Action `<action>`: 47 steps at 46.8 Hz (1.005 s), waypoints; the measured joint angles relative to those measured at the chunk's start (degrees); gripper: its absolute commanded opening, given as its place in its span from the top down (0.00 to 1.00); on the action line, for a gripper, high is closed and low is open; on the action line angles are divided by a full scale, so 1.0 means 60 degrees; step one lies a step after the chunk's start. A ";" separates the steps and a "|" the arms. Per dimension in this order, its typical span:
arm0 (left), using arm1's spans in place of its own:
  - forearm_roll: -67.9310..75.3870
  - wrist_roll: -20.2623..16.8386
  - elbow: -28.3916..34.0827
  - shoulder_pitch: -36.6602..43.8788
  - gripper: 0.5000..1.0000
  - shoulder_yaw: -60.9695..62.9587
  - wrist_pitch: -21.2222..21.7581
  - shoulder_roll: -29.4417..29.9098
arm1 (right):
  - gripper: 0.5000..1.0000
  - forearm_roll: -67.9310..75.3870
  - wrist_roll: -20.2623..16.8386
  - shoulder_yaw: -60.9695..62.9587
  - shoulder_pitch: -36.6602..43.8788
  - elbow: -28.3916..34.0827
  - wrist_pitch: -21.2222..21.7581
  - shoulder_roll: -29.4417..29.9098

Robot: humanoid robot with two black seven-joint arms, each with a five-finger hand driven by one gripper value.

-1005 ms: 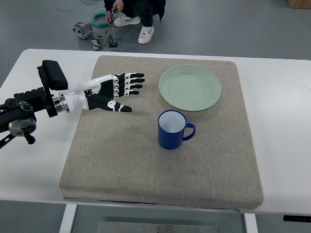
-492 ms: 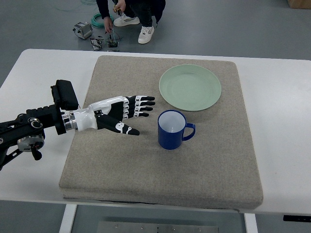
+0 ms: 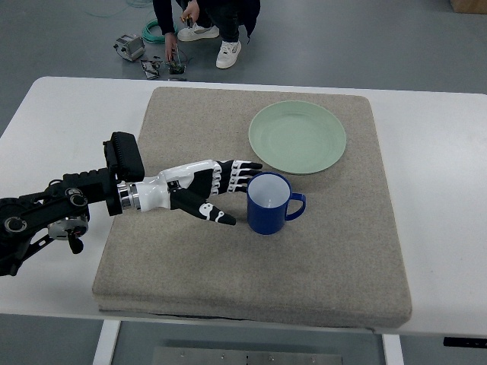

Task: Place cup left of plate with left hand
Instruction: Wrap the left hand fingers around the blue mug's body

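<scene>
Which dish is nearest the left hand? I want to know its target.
The blue cup, just off the left hand's fingertips. The green plate lies farther back on the mat.

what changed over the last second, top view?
The left hand moved toward the camera and rightward across the mat, from near the plate's level to right beside the blue cup, fingers spread with fingertips at its rim. Nothing gripped yet. Cup and green plate stayed put.
</scene>
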 measured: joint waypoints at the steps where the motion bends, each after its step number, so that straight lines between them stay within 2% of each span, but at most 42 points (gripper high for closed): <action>1: 0.0031 0.0001 0.0000 0.0000 0.01 0.0000 0.0000 -0.0002 | 0.13 0.0000 0.0000 0.0000 -0.0002 0.0000 0.0000 0.0000; 30: 0.0044 0.0039 0.0721 -0.0078 0.01 -0.0034 0.0102 -0.0853 | 0.13 0.0000 0.0000 0.0000 -0.0002 0.0000 0.0000 0.0000; 47: 0.0055 0.0073 0.0799 -0.0091 0.01 -0.0013 0.0102 -0.1358 | 0.13 -0.0001 0.0000 0.0000 0.0001 0.0000 0.0000 0.0000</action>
